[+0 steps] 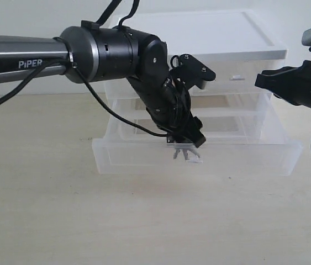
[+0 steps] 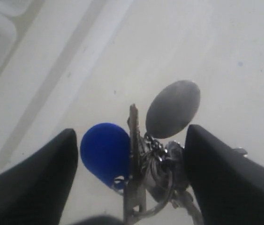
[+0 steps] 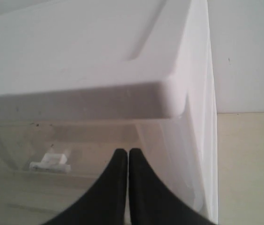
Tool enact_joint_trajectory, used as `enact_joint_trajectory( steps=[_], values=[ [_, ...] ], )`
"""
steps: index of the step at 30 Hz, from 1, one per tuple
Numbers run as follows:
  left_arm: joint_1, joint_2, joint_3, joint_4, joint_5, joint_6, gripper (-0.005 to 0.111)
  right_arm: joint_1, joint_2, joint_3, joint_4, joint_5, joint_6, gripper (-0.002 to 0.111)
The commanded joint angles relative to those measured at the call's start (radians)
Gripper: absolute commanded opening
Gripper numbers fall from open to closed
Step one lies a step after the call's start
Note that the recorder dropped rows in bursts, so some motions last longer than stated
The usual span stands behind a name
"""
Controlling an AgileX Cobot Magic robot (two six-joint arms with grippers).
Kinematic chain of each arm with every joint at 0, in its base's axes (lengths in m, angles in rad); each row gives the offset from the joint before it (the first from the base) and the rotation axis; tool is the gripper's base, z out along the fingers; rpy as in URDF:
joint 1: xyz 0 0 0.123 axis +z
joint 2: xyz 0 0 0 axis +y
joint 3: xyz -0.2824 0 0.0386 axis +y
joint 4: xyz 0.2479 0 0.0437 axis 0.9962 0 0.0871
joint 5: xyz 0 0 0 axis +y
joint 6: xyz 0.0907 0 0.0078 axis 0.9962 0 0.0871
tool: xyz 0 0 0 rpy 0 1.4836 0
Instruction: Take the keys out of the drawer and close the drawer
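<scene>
The drawer [image 1: 254, 160], the clear full-width bottom one, stands pulled out from the cabinet. The keys [image 1: 184, 153] rest inside it near the front middle, behind the small white tab handle [image 1: 194, 160]. In the left wrist view the keys [image 2: 146, 159] show a blue tag [image 2: 104, 149], a grey tag [image 2: 173, 108] and a silver key pointing away. My left gripper [image 1: 188, 144] reaches down into the drawer and is open [image 2: 130, 132]. Its right finger touches the bunch, while a gap remains beside the blue tag. My right gripper [image 1: 261, 81] hovers shut at the cabinet's upper right.
The white cabinet top [image 1: 199, 38] and two half-width upper drawers sit behind the open drawer. The right wrist view shows the cabinet lid [image 3: 99, 56] and an upper drawer's white tab [image 3: 49, 162] close to the shut right gripper [image 3: 128, 153]. Pale wooden table [image 1: 144, 221] lies in front.
</scene>
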Motion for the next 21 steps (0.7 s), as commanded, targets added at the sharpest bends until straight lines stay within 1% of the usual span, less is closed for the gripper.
enact_joint_trajectory(
  steps=[1,4,6,13,21],
  values=[
    [-0.003,0.025,0.005,0.028,0.021,-0.048,0.053,0.001,0.001,-0.003,0.0,-0.003,-0.002,0.0],
    [-0.003,0.025,0.005,0.045,0.029,-0.048,0.026,0.001,0.001,-0.003,0.0,-0.003,-0.002,0.0],
    [-0.003,0.025,0.005,0.056,0.029,-0.048,0.004,0.001,0.001,-0.003,0.0,-0.003,-0.002,0.0],
    [-0.003,0.019,0.005,0.063,0.009,-0.04,0.004,0.001,0.001,-0.003,0.0,-0.002,-0.002,0.0],
    [-0.013,-0.057,0.005,0.059,-0.024,-0.04,0.004,0.001,0.001,-0.003,0.002,-0.003,-0.002,0.0]
  ],
)
